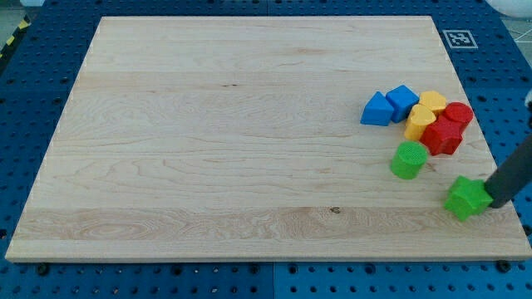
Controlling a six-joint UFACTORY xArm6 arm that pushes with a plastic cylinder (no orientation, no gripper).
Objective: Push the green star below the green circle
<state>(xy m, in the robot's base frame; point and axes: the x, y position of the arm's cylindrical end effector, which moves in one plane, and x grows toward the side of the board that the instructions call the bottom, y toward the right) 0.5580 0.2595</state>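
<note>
One cam only, set high at the view's bottom side, looking down at a slant across the table [208, 124]. Mid-range: nearly the whole table fits, w/ blue pegboard [33, 50] round its edges. No 2nd view, so nothing shared.

No readable words, brand names or numbers anywhere in my view. Only sign: small white square tag [459, 37] with black blocky pattern, fiducial-marker type, lying on blue perforated base just off top right corner of wooden tabletop [208, 124]. Pattern too small to decode. Blocks carry no print. Yellow-black striped strip [12, 37] at view's top left edge, hazard-tape look, no lettering legible on it.
</note>
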